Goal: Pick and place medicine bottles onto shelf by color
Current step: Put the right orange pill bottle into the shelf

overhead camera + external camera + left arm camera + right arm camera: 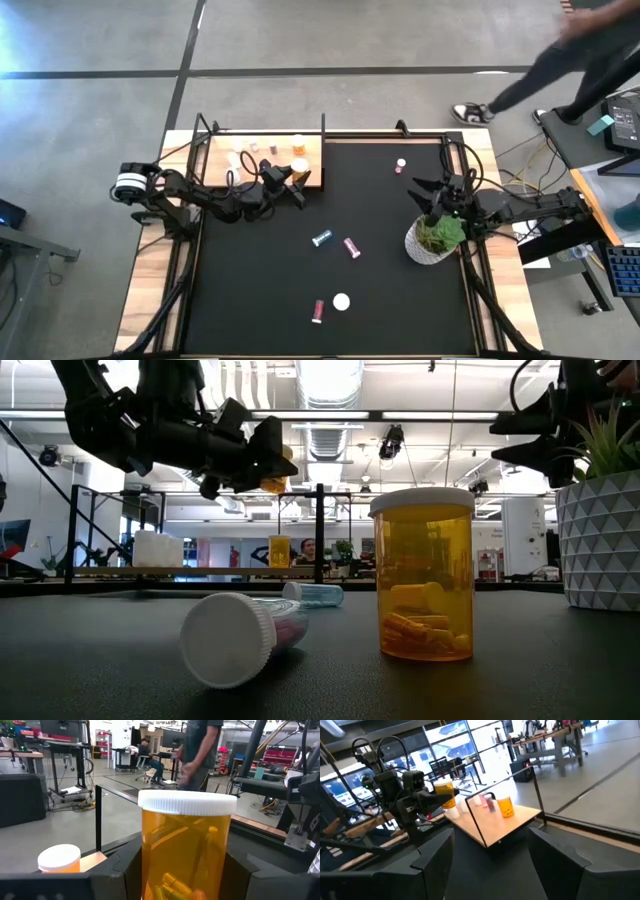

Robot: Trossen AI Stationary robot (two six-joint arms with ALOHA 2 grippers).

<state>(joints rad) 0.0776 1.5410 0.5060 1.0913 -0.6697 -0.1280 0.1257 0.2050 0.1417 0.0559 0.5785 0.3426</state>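
One orange bottle [186,850] with a white cap is clamped upright between the left gripper [292,178] fingers, raised at the shelf [310,150] front edge. Judgement: lower it next to the orange bottle [299,150] already standing there, keep it vertical, let go only once it sits flat. Several bottles lie loose on the black mat [250,290]. Right gripper [432,190] waits with jaws spread, empty, over the potted plant [434,240].

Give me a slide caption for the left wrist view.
Left hand grips a white-capped orange medicine bottle above the light-wood shelf.
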